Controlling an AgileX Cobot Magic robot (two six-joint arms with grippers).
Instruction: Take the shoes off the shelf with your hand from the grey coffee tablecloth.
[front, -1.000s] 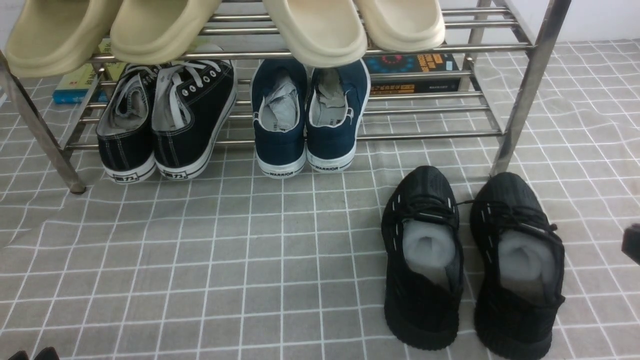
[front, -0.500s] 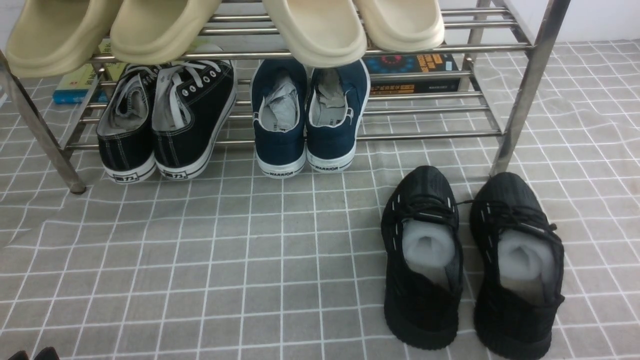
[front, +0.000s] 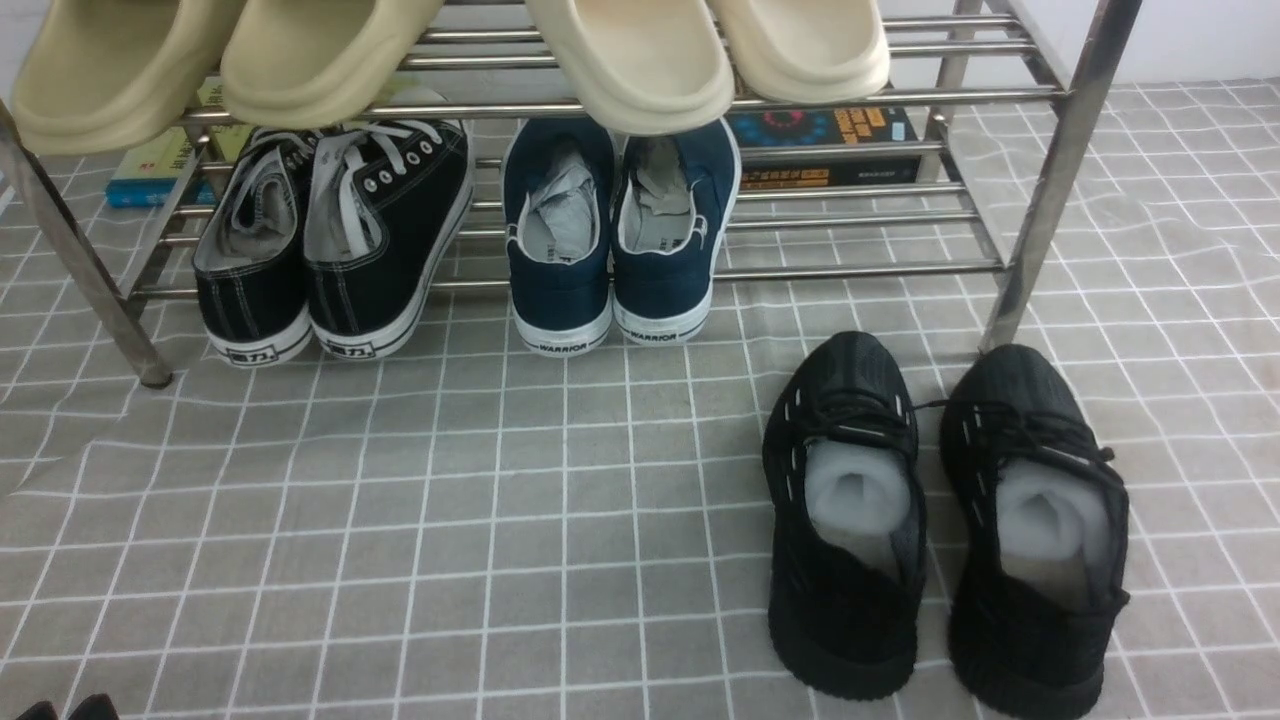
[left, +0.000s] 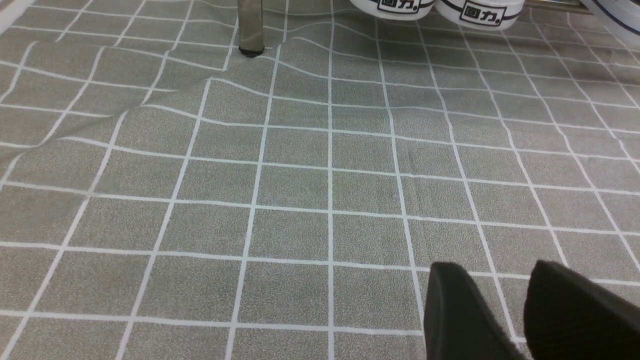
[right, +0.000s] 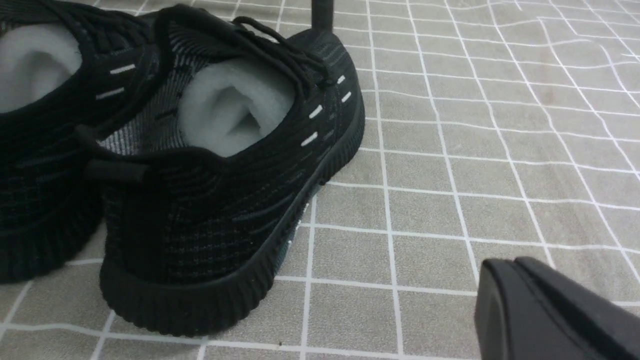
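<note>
The black knit sneakers (front: 845, 600) are resting on the grid cloth (front: 400, 520); the right fingers (right: 517, 270) are staying together (the left fingers (left: 492, 280), slightly apart).

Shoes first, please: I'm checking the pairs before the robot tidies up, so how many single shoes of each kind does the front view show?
All-black sneakers: 2
Black canvas sneakers with white soles: 2
Navy shoes: 2
Cream clogs: 4
Total: 10
</note>
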